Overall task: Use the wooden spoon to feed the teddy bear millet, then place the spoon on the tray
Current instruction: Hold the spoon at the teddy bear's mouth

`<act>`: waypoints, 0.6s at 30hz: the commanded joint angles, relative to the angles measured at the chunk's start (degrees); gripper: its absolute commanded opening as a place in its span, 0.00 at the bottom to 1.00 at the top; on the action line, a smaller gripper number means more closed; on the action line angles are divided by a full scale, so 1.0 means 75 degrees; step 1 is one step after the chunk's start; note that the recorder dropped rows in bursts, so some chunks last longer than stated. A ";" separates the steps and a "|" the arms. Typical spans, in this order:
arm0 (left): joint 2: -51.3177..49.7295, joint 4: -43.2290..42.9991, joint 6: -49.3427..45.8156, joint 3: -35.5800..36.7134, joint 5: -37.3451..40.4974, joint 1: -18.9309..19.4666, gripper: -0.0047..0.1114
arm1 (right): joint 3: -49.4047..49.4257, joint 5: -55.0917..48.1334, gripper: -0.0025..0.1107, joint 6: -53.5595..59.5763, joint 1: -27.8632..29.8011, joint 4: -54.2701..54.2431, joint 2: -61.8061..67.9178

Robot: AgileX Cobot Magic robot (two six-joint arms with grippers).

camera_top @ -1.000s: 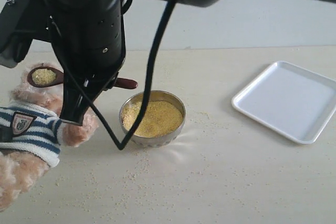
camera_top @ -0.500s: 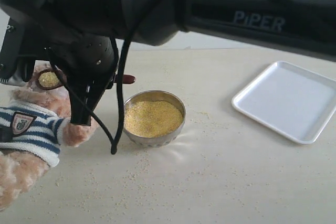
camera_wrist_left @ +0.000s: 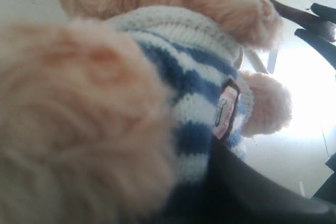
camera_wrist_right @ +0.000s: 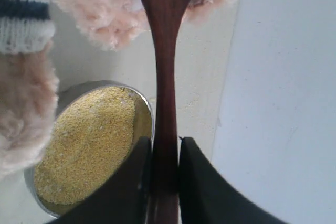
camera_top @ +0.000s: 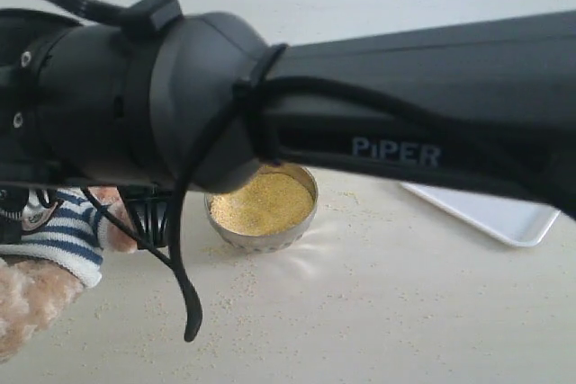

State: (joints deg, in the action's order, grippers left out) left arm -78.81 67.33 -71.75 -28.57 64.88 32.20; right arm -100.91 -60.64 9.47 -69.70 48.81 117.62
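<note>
The right gripper point(camera_wrist_right: 165, 153) has its jaws pinched narrow on the handle end of the wooden spoon point(camera_wrist_right: 165, 77). The spoon's loaded tip is up against the fur of the teddy bear point(camera_wrist_right: 94, 9); we cannot see the muzzle itself.

We judge the feeding step to be in hand. We would hold the spoon level, touch lightly without twisting, and lift clear before swinging away, so no grains spill.

One dark jaw of the left gripper point(camera_wrist_left: 247, 192) lies against the bear's striped shirt point(camera_wrist_left: 184, 82). We cannot tell whether it grips.

In the exterior view, the steel bowl point(camera_top: 261, 238) of millet point(camera_top: 265, 204) stands just beside the bear, at its 3 o'clock. The tray point(camera_top: 504, 218) lies well apart, at the bowl's 3 o'clock, mostly hidden behind the right arm point(camera_top: 405, 132). The spoon's way to the tray crosses the bowl. Loose grains point(camera_top: 234, 294) dot the worktop point(camera_top: 405, 312).
</note>
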 commanded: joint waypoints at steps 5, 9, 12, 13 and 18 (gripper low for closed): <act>0.0007 0.0182 0.0019 -0.0046 0.0124 0.0023 0.08 | 0.0121 -0.0002 0.02 -0.0991 -0.0311 0.1310 -0.0048; 0.0007 0.0182 0.0019 -0.0046 0.0124 0.0023 0.08 | 0.0482 -0.0219 0.02 -0.1080 -0.0393 0.1603 -0.0048; 0.0007 0.0182 0.0019 -0.0046 0.0124 0.0023 0.08 | 0.0780 -0.0219 0.02 -0.1492 -0.0455 0.1965 -0.0048; 0.0007 0.0182 0.0019 -0.0046 0.0124 0.0023 0.08 | 0.0853 -0.0200 0.02 -0.1778 -0.0492 0.2218 -0.0048; 0.0007 0.0182 0.0019 -0.0046 0.0124 0.0023 0.08 | 0.0950 -0.0059 0.02 -0.2499 -0.0606 0.2660 -0.0048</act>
State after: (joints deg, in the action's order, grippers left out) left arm -78.81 67.33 -71.75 -28.57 64.88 32.20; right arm -94.07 -61.49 -6.29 -73.90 66.56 117.62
